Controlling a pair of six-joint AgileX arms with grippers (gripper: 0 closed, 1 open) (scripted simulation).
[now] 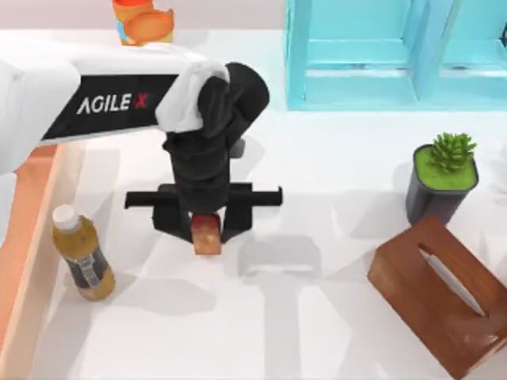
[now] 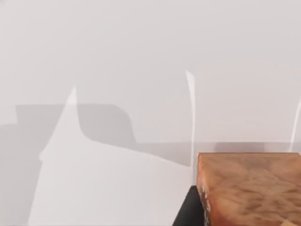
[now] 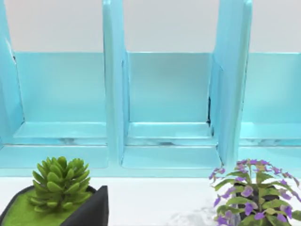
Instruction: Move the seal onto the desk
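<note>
The small tan wooden seal with a dark red top [image 1: 207,235] was clamped between the black fingers of the left gripper [image 1: 206,229] over the middle of the broad white bench [image 1: 317,317]; whether it touched the surface could not be told. An amber bottle with a white cap [image 1: 82,256] stood to the left beside an orange-brown wooden tray [image 1: 32,237]. To the right lay a brown wooden tissue box [image 1: 440,297] and a potted green succulent [image 1: 444,178], with a turquoise shelf unit [image 1: 372,55] behind.

tan seal [image 1: 207,237] upright over white desk [image 1: 333,198]
</note>
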